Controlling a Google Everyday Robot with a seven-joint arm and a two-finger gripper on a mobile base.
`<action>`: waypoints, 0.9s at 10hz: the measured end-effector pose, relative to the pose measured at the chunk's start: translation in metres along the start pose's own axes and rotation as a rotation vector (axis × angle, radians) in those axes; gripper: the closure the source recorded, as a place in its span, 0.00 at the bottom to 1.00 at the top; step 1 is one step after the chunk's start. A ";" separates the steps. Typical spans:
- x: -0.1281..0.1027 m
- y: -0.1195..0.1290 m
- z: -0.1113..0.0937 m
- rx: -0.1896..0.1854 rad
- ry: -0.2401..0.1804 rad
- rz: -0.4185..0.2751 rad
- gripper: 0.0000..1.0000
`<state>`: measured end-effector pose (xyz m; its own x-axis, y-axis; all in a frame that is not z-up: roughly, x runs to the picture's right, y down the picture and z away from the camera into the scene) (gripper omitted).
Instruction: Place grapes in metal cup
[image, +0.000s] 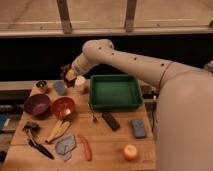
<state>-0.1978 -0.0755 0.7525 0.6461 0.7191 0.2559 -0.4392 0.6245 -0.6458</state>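
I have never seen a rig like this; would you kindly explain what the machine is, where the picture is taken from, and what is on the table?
This is a mobile robot with one white arm that ends in a two-finger gripper. There is only one camera view, which looks down on a wooden table; where the camera is mounted is not recorded. The gripper hangs above the back left of the table and holds the grapes, a small dark bunch. Near it stand the metal cup, a blue-grey cup and a white cup. Also on the table are a green tray, a purple bowl, a red bowl, a banana and a blue sponge.
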 end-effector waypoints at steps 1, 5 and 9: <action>-0.009 0.000 0.009 -0.012 -0.008 -0.013 1.00; -0.051 0.009 0.056 -0.082 -0.033 -0.079 1.00; -0.057 0.010 0.062 -0.093 -0.046 -0.081 1.00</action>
<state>-0.2777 -0.0911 0.7763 0.6468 0.6818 0.3416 -0.3252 0.6518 -0.6852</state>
